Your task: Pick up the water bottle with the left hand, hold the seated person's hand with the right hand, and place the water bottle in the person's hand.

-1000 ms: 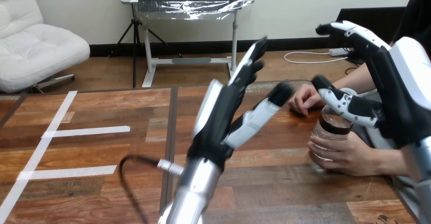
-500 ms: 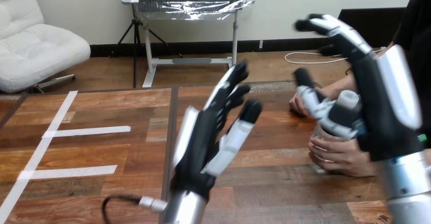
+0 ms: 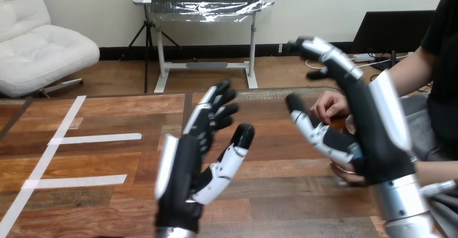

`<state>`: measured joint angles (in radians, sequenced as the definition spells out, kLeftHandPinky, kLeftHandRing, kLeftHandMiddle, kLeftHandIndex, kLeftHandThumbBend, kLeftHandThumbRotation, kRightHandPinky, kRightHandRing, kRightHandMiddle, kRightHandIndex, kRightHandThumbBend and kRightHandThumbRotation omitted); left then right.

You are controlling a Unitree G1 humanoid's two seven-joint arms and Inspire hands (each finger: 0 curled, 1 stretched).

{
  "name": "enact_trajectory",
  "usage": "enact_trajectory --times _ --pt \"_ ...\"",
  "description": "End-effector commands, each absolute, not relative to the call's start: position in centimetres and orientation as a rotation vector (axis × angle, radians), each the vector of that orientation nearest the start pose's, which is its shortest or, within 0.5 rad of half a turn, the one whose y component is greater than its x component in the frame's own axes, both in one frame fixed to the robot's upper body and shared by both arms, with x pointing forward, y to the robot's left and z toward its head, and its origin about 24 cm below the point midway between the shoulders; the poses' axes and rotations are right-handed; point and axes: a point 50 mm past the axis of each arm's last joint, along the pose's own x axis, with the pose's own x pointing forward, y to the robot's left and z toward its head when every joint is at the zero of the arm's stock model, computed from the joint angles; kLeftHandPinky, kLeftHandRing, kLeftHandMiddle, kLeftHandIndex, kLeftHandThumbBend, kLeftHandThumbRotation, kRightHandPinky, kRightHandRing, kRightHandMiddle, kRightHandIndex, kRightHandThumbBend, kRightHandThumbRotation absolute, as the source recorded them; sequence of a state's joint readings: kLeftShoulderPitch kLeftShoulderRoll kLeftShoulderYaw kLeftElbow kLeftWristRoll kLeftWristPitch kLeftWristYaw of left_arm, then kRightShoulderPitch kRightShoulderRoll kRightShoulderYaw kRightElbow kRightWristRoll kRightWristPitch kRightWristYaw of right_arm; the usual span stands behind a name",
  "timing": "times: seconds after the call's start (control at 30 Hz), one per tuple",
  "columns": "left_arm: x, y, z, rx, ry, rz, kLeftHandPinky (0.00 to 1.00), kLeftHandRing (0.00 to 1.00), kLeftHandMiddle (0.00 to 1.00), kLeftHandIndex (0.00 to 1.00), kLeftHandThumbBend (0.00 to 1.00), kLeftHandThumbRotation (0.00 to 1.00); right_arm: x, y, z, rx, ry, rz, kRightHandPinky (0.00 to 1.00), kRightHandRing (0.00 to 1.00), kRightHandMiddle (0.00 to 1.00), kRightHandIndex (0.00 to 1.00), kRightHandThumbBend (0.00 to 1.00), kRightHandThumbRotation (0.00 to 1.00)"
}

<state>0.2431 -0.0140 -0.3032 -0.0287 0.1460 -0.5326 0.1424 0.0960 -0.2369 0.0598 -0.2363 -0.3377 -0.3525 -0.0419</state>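
Now both robot hands are raised above the table (image 3: pixel 281 195) and neither one has hold of anything. Its left hand (image 3: pixel 186 176) stands upright near the middle of the view. The fingers (image 3: pixel 216 108) are straight and a little spread, and the thumb (image 3: pixel 229 157) is set out to the side. Its right hand (image 3: pixel 372 130) is at the view's right, also raised, with its white back turned to the right. Its fingers (image 3: pixel 318 52) are relaxed and only gently bent at the top, the thumb (image 3: pixel 313 130) points to the left, and they close on nothing. Behind it, the person's far hand (image 3: pixel 330 106) rests on the table, loosely closed. The person's near hand (image 3: pixel 345 174) lies lower, mostly covered by the right hand, and I cannot tell if the two touch. Of the bottle (image 3: pixel 349 121), only a small pale part seems to show between the right hand's thumb and palm, above the near hand. The rest is hidden, so how it stands cannot be told. White tape lines (image 3: pixel 94 138) lie on the table's left part, well apart from both hands.
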Motion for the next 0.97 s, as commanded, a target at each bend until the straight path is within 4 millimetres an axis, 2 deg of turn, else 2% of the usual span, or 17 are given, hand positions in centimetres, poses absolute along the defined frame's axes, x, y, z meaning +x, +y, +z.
enact_trajectory --times 0.0,0.33,0.5,0.6,0.7,0.77,0.8,0.93 --pt "18.7 9.0 6.2 -0.06 -0.416 -0.084 0.81 0.83 0.87 0.89 0.47 0.35 23.1 -15.1 10.4 -0.459 -0.521 0.098 0.77 0.87 0.88 0.81 0.26 0.0" --pt "18.2 9.4 5.6 -0.087 -0.405 -0.037 0.8 0.83 0.86 0.88 0.54 0.42 23.1 -14.3 9.2 -0.334 -0.492 0.127 0.82 0.91 0.92 0.86 0.23 0.0" --pt "18.0 9.5 5.4 -0.123 -0.415 -0.015 0.78 0.81 0.85 0.88 0.57 0.42 23.0 -14.0 8.6 -0.301 -0.485 0.143 0.86 0.94 0.95 0.89 0.22 0.0" --pt "18.0 9.6 5.4 -0.141 -0.426 -0.014 0.79 0.81 0.85 0.88 0.56 0.37 22.9 -14.0 8.4 -0.289 -0.486 0.15 0.88 0.95 0.96 0.9 0.2 0.0" --pt "18.0 9.6 5.4 -0.157 -0.435 -0.013 0.79 0.81 0.85 0.88 0.54 0.28 22.9 -13.9 8.2 -0.269 -0.493 0.155 0.9 0.96 0.97 0.91 0.16 0.0" --pt "18.0 9.6 5.5 -0.167 -0.438 -0.013 0.79 0.81 0.85 0.87 0.52 0.15 22.9 -13.9 8.1 -0.255 -0.5 0.157 0.9 0.97 0.97 0.91 0.11 0.0" --pt "18.0 9.6 5.5 -0.172 -0.44 -0.01 0.79 0.81 0.85 0.87 0.51 0.12 22.9 -13.9 8.1 -0.242 -0.505 0.155 0.9 0.97 0.97 0.92 0.1 0.0" --pt "18.1 9.6 5.5 -0.174 -0.447 -0.005 0.78 0.81 0.85 0.86 0.48 0.05 22.9 -13.8 7.9 -0.212 -0.52 0.15 0.91 0.97 0.97 0.91 0.04 0.0"
